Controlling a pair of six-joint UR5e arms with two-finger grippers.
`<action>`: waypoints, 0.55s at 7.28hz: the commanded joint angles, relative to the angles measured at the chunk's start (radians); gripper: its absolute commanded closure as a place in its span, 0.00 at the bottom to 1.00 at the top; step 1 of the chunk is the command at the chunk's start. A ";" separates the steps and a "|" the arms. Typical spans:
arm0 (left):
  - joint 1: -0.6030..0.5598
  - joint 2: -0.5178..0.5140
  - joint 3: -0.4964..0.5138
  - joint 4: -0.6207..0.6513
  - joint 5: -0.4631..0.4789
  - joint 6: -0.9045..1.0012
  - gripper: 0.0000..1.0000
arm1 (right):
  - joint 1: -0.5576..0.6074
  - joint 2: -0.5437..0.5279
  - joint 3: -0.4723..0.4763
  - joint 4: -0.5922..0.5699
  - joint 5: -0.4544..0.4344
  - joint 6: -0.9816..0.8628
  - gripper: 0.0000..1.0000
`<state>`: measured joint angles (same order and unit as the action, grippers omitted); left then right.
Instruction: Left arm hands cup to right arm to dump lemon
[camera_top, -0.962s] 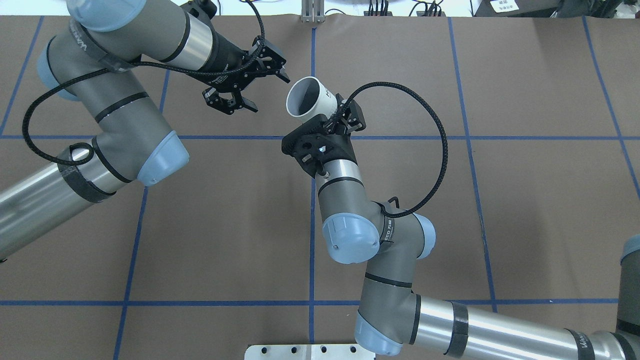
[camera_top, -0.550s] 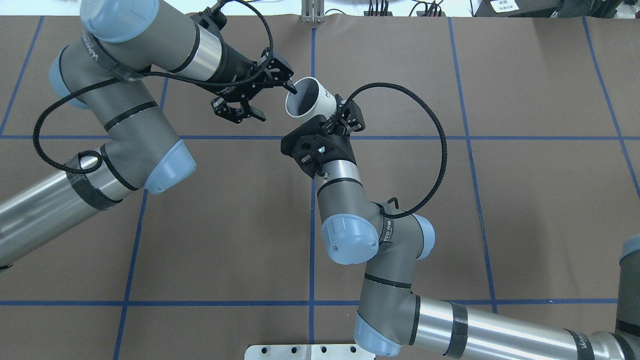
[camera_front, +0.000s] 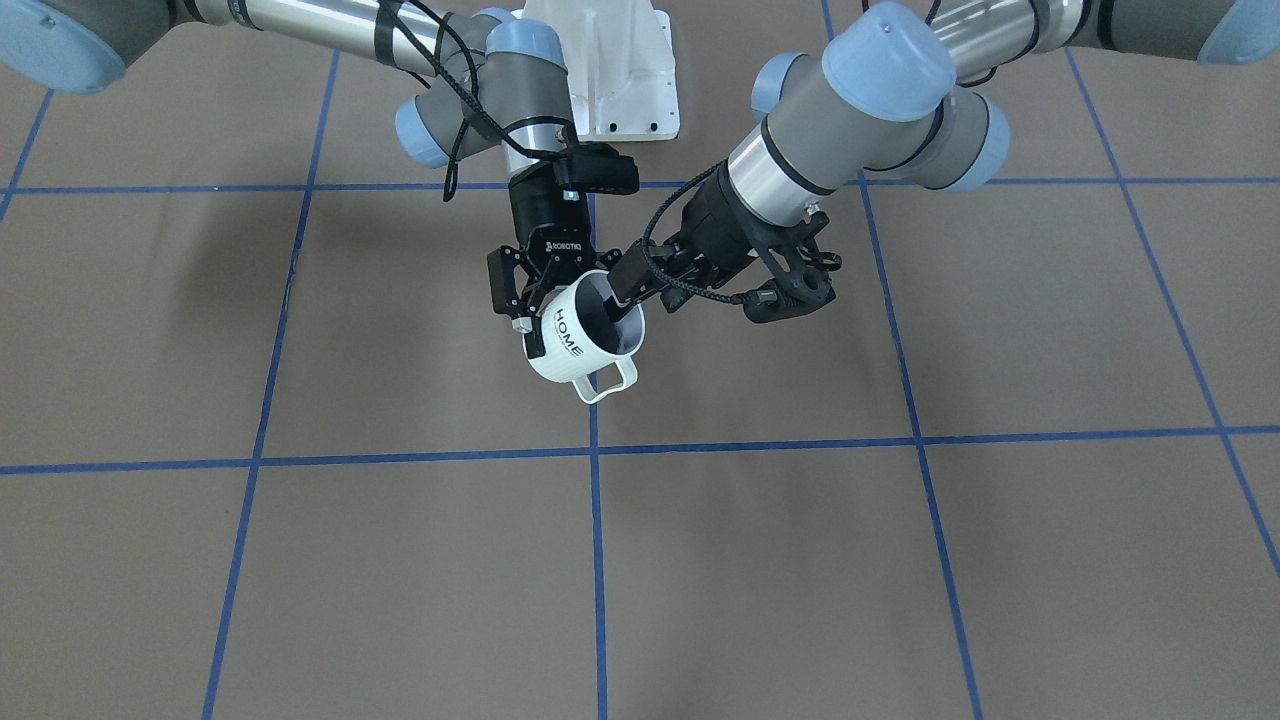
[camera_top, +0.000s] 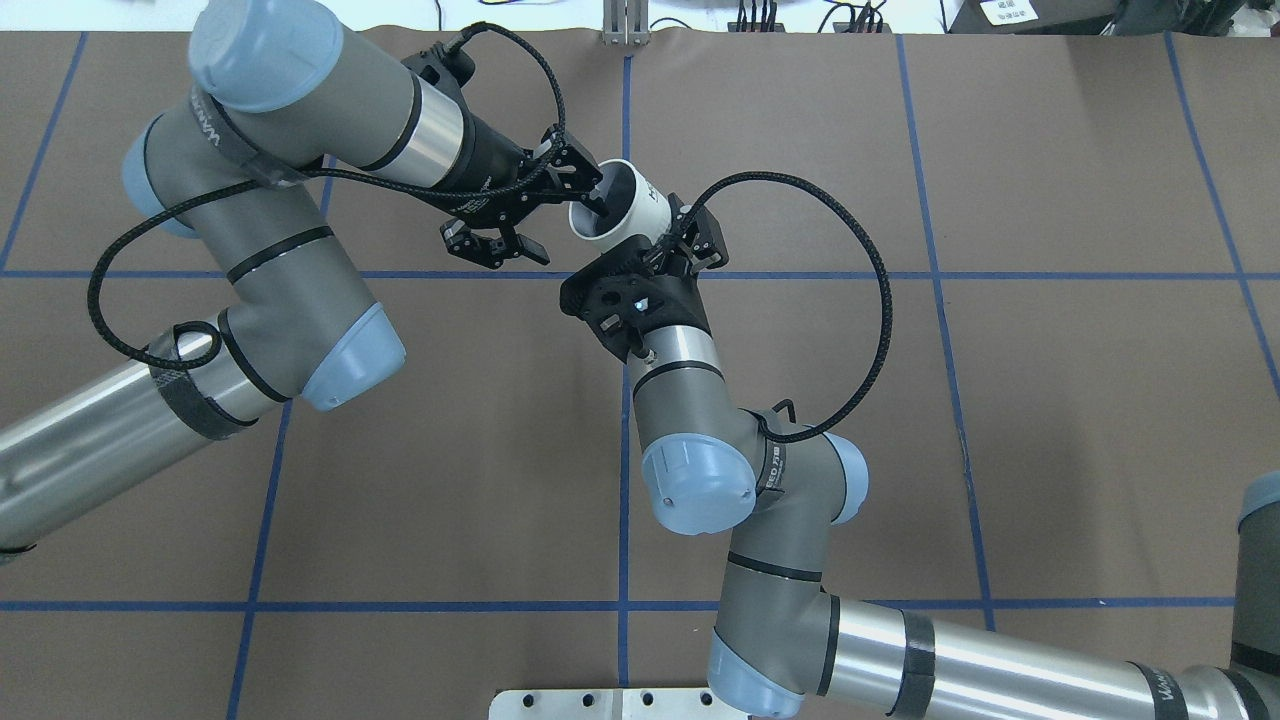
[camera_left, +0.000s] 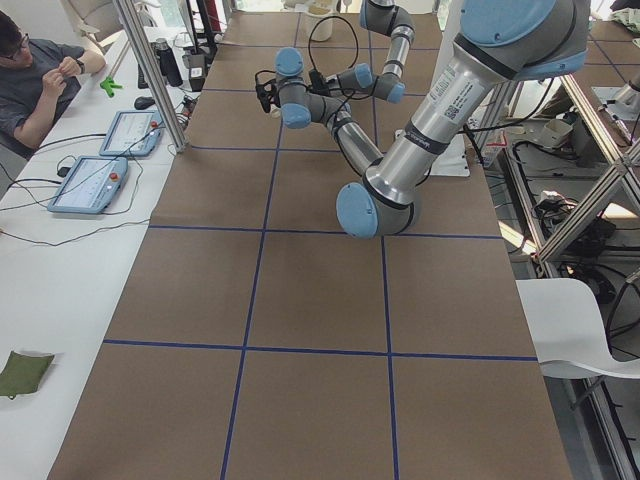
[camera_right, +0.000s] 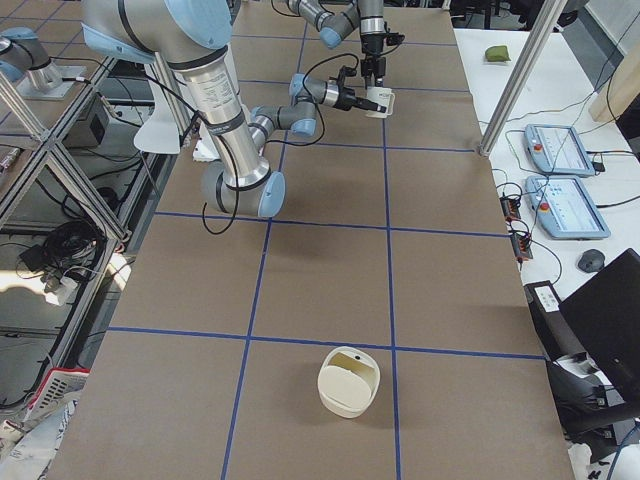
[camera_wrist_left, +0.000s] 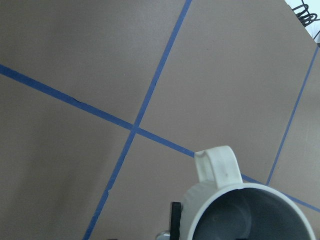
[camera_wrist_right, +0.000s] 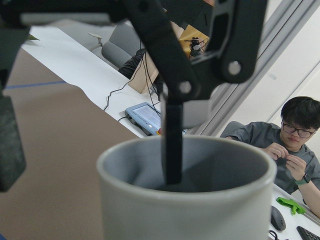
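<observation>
The cream-white cup (camera_top: 630, 206) marked "HOME" hangs tilted above the table, handle pointing away from the robot. My right gripper (camera_top: 672, 232) is shut on its body from the robot's side, also seen in the front view (camera_front: 535, 300). My left gripper (camera_top: 568, 228) is open at the cup's mouth. One of its fingers (camera_wrist_right: 172, 145) reaches down inside the grey interior and the other stays outside the wall. The left wrist view shows the cup (camera_wrist_left: 240, 210) rim and handle from above. The lemon is out of view.
A cream container (camera_right: 348, 380) stands on the brown mat far toward the robot's right end. A white side table (camera_left: 60, 250) with tablets runs along the far edge, with a seated person (camera_left: 40, 70) there. Blue tape lines (camera_top: 625, 420) grid the mat.
My left gripper has moved right to the cup, and one finger has entered its mouth. The right gripper has kept the cup almost still.
</observation>
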<state>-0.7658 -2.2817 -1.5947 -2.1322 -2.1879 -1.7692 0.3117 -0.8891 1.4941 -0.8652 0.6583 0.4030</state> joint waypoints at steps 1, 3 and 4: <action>0.002 -0.001 0.002 0.000 0.000 -0.001 0.39 | -0.005 -0.001 0.000 0.000 -0.006 0.000 0.94; 0.002 -0.001 0.007 0.001 0.000 0.001 0.47 | -0.010 0.001 0.002 0.000 -0.011 0.000 0.94; 0.005 -0.001 0.009 0.001 0.000 0.001 0.47 | -0.011 0.001 0.002 0.000 -0.011 0.000 0.94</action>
<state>-0.7628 -2.2825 -1.5881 -2.1312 -2.1875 -1.7688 0.3027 -0.8888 1.4950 -0.8652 0.6481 0.4034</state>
